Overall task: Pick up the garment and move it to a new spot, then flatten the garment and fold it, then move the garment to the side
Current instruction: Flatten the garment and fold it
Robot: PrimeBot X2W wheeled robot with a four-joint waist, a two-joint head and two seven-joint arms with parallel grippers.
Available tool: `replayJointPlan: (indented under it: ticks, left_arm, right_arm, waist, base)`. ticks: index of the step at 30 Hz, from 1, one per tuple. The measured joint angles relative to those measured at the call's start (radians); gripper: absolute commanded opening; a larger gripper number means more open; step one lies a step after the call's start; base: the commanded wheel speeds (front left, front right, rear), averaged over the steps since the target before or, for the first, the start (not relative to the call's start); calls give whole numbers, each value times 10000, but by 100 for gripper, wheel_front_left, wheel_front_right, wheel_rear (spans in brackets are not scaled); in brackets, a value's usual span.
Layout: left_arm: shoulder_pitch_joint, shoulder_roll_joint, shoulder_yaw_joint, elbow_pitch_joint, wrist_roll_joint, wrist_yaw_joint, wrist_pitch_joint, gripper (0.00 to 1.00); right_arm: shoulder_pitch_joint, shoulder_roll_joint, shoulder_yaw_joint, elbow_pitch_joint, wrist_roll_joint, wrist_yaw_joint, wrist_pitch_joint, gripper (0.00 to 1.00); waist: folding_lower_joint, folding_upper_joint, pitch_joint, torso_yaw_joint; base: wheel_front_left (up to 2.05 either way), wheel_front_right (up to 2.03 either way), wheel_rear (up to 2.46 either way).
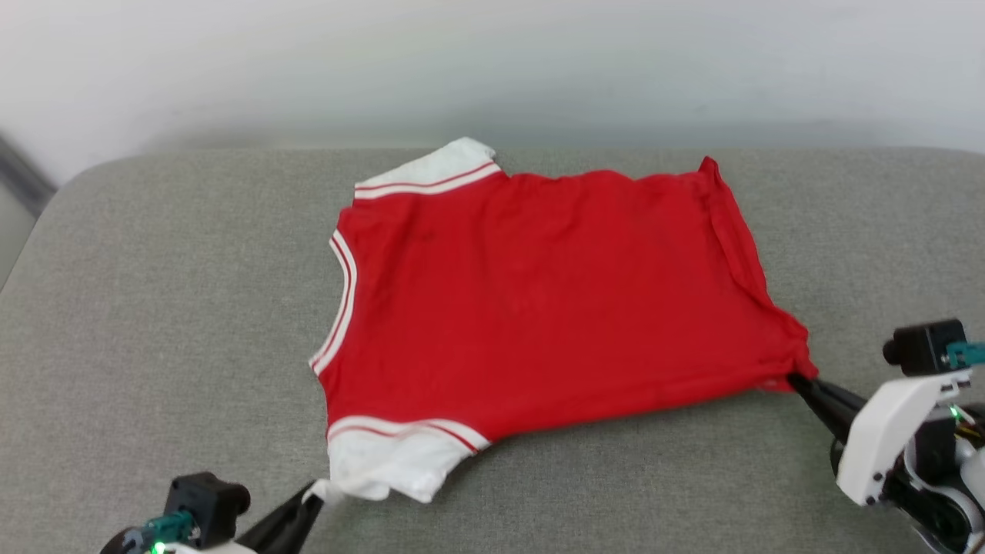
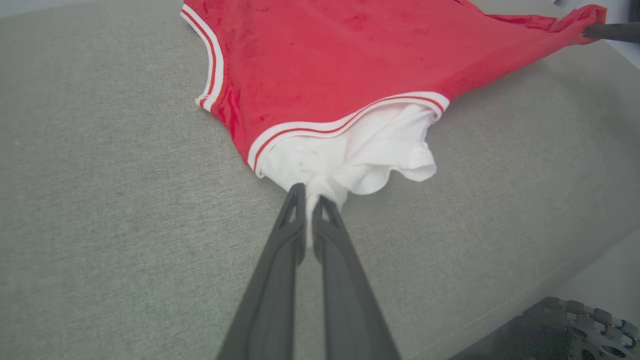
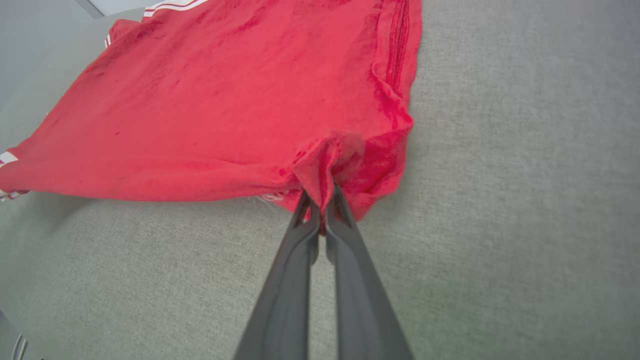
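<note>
Both grips look thin. The left tool (image 2: 310,196) is clenched on a bunched tip of the near white sleeve (image 2: 360,155), the right tool (image 3: 320,197) on the near hem corner (image 3: 350,160). A hard pull could slip either free or drag the shirt (image 1: 539,308) askew. It lies mid-cushion (image 1: 154,323), red, plain side up, mostly flat, collar leftward, hem rolled over.

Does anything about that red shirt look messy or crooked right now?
Slightly. The garment lies mostly flat on the grey cushion, but its near white sleeve is bunched where the left tool pinches it, the right tool pulls one corner to a point, and the hem edge beside it is rolled over.
</note>
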Motion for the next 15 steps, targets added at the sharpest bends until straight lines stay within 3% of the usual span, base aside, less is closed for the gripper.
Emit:
replayJointPlan:
  ticks: [15]
  left_arm:
    - [1915, 997, -685, -1931, -924, -13, 1135, 0]
  right_arm:
    - [3487, -642, -1557, -1361, 871, 0, 1906, 0]
  waist:
    - [1, 0, -851, -206]
  base:
    - [0, 0, 0]
